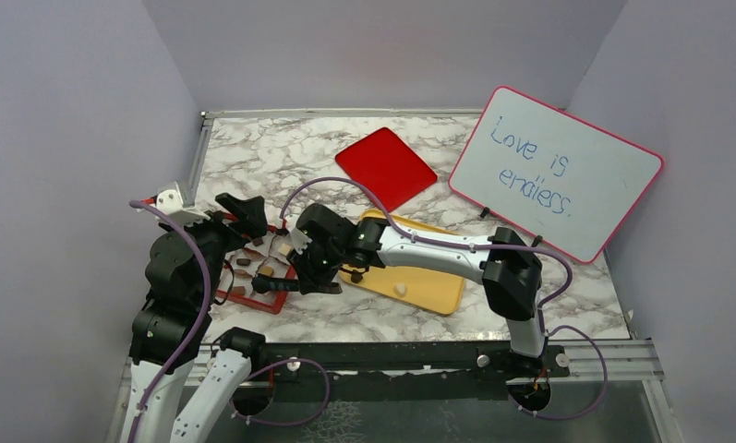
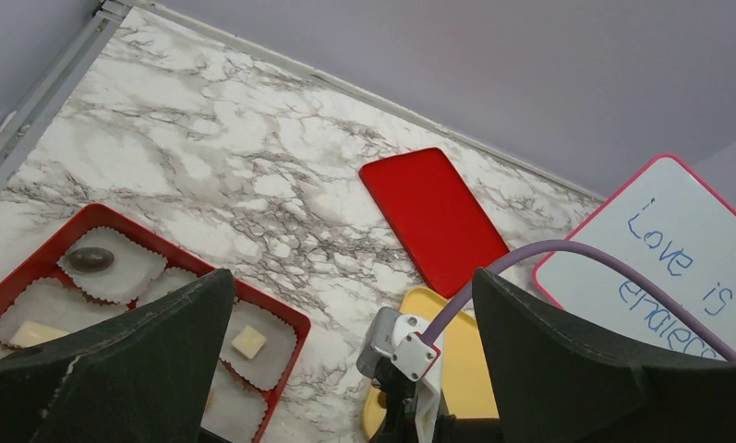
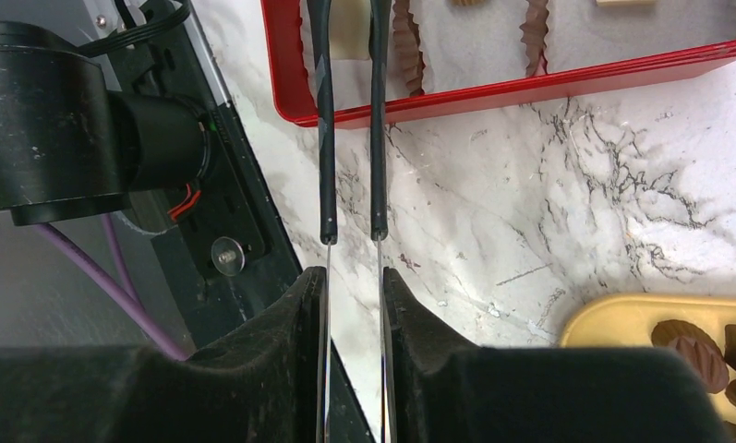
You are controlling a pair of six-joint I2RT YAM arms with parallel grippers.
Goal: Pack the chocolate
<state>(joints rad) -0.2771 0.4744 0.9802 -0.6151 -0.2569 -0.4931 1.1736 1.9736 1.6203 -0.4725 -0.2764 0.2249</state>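
My right gripper (image 3: pixel 355 277) is shut on a pair of thin metal tweezers (image 3: pixel 327 138). Their black tips reach over the rim of the red box (image 3: pixel 530 88) into a paper cup, and whether they hold a piece I cannot tell. The box holds chocolate in white cups: a dark oval (image 2: pixel 90 259), a cream square (image 2: pixel 248 341) and others. More chocolate lies on the yellow tray (image 1: pixel 428 286): brown pieces (image 3: pixel 692 346) and a white one (image 1: pixel 399 289). My left gripper (image 2: pixel 350 277) hangs open and empty above the box's far side.
The red lid (image 1: pixel 385 167) lies flat at the back middle. A pink-framed whiteboard (image 1: pixel 556 171) leans at the back right. The left arm's black base (image 3: pixel 68 138) stands close to the box's near-left corner. Grey walls close in the table on three sides.
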